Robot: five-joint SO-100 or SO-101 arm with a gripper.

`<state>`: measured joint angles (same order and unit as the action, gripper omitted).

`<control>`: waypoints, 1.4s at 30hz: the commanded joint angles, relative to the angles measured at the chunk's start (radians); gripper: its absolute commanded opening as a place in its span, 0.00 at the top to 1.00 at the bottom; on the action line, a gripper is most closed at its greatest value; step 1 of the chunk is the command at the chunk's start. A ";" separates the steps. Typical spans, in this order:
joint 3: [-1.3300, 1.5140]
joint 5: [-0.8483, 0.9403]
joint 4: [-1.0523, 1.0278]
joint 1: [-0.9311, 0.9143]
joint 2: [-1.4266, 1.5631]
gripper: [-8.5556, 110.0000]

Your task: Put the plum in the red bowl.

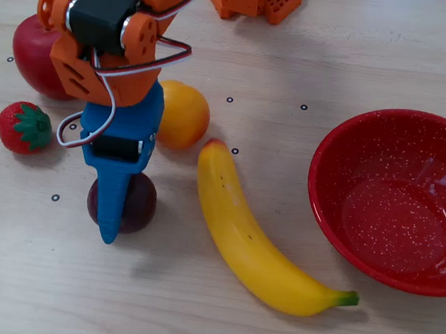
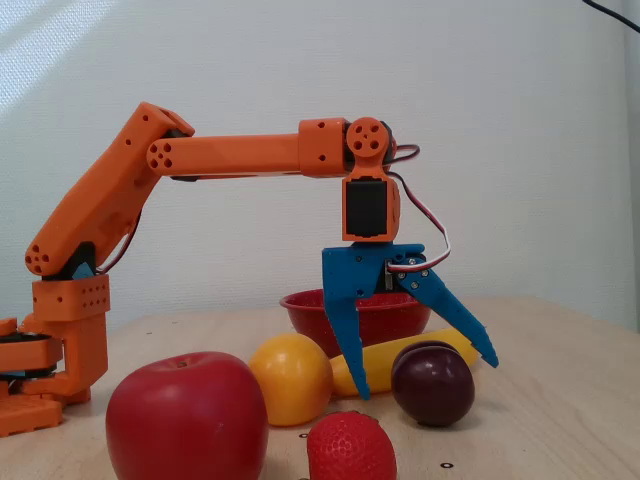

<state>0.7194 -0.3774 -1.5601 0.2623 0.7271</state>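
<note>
While the orange arm (image 2: 240, 155) reaches out level from its base, the blue tool (image 2: 425, 375) hangs point-down with its two fingers spread wide apart. Seen from the side, the plum (image 2: 432, 383) sits on the tabletop (image 1: 190, 316) between the spread fingers, and the fingertips stand to either side of it; contact with the fruit cannot be confirmed. Seen from above, the tool (image 1: 108, 230) overlaps the plum (image 1: 138, 204), covering its left part.

The red bowl (image 1: 400, 199) rests on the tabletop at the right of the view from above, well apart from the plum, and its interior holds no fruit. A banana (image 1: 255, 235) lies diagonally between plum and bowl. An orange (image 1: 184, 114) sits just beside the banana's upper end. A strawberry (image 1: 24, 127) lies at the left of that view, with a red apple (image 1: 32, 57) near it, partly hidden by the arm. In the side view the bowl (image 2: 305, 310) stands behind the tool.
</note>
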 commanded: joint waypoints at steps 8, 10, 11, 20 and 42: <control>-0.072 -0.040 0.054 -0.020 0.043 0.47; -0.072 -0.043 0.055 -0.021 0.043 0.47; -0.072 -0.044 0.057 -0.023 0.041 0.47; -0.074 -0.052 0.069 -0.026 0.020 0.47; -0.074 -0.063 0.097 -0.026 0.008 0.58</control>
<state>0.7179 -0.4142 -1.4895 0.2608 0.6857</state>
